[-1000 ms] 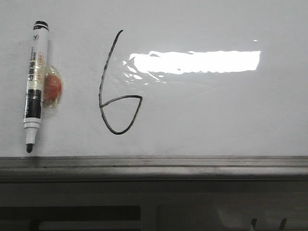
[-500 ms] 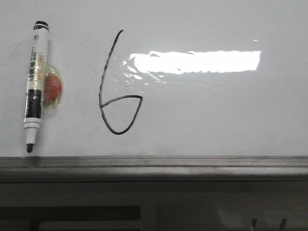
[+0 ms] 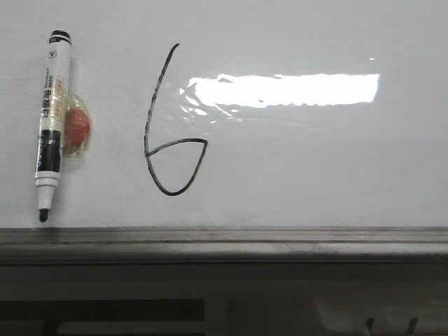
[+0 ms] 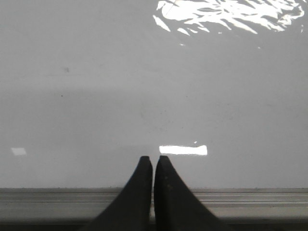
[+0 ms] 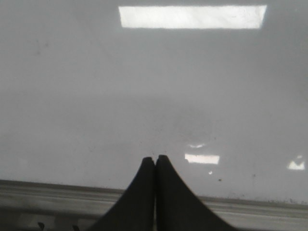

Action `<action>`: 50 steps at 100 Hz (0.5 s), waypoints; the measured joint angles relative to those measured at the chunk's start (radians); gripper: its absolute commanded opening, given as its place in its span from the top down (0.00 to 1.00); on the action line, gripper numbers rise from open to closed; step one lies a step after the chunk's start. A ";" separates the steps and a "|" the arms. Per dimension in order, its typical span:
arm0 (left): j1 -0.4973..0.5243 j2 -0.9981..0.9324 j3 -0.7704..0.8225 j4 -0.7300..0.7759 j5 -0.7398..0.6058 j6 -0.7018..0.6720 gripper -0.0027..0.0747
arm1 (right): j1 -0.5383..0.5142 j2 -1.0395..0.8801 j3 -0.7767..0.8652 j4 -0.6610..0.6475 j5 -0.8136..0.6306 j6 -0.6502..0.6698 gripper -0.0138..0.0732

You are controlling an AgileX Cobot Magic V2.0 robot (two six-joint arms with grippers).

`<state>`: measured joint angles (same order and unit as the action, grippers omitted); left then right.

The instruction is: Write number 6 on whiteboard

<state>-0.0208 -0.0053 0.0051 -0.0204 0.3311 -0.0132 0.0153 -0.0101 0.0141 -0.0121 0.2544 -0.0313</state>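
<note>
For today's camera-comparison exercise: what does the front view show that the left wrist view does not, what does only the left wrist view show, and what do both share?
Only the front view shows the number 6, the uncapped marker lying left of it, and a small orange object beside the marker. Only the left wrist view shows the left gripper, its fingers closed together with nothing between them. Both show the whiteboard, light glare on it, and its grey rail.

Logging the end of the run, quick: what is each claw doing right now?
Left claw: closed, holding nothing.
Right claw: closed, holding nothing.
</note>
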 measured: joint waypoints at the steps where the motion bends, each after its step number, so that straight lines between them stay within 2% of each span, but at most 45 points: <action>1: 0.000 0.000 0.000 0.000 0.000 0.000 0.99 | 0.000 0.000 0.000 0.000 0.003 0.000 0.91; 50: 0.000 0.000 0.000 0.000 0.000 0.000 0.99 | 0.000 -0.001 -0.002 -0.007 0.065 0.002 0.91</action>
<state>-0.0208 -0.0053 0.0051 -0.0204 0.3311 -0.0132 0.0153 -0.0114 0.0123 -0.0195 0.3190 -0.0293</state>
